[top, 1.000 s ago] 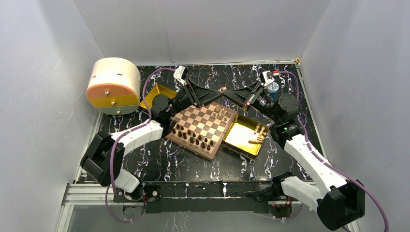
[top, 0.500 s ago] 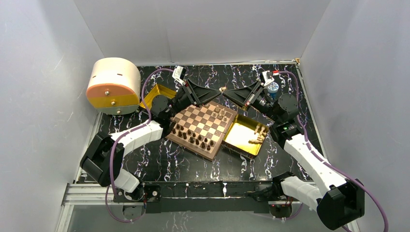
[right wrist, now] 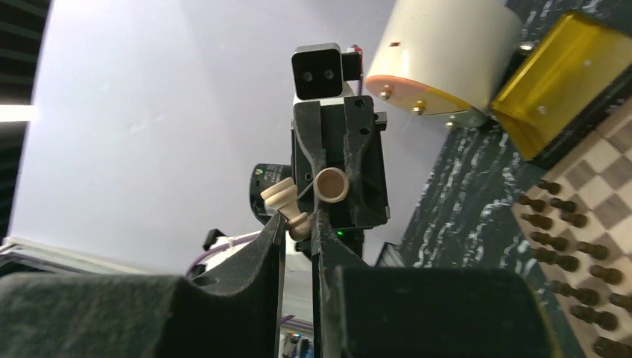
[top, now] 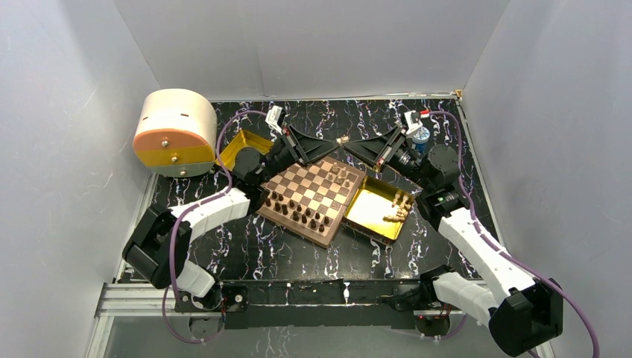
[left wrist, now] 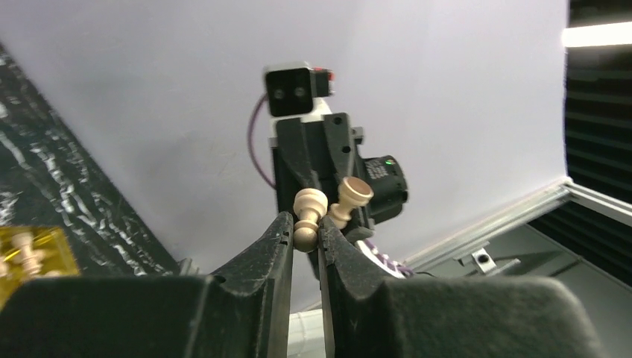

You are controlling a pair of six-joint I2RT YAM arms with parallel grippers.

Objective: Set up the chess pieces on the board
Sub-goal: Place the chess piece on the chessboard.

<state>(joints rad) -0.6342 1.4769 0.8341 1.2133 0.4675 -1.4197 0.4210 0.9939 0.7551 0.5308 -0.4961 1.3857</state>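
Near the board [top: 298, 190] — left hand [left wrist: 305, 237], right hand [right wrist: 298, 226] pinch tan pieces [left wrist: 310, 201].

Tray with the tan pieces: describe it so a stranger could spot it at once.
On the black table, find the chessboard at centre. The tray lies along its right edge. Both trays are shiny gold, but this one holds loose tan pieces; the other tray sits far left beside the round drum.

Blocked above board [top: 311, 188]'s far edge by left pincer [top: 335, 141] and right pincer [top: 352, 142], tip to tip, each clamped on a pale piece [left wrist: 305, 224]. Crowded over dark pieces [top: 298, 213], near rows. Open over middle squares and near tabletop [top: 298, 257]. Flanked by trays [top: 365, 211].
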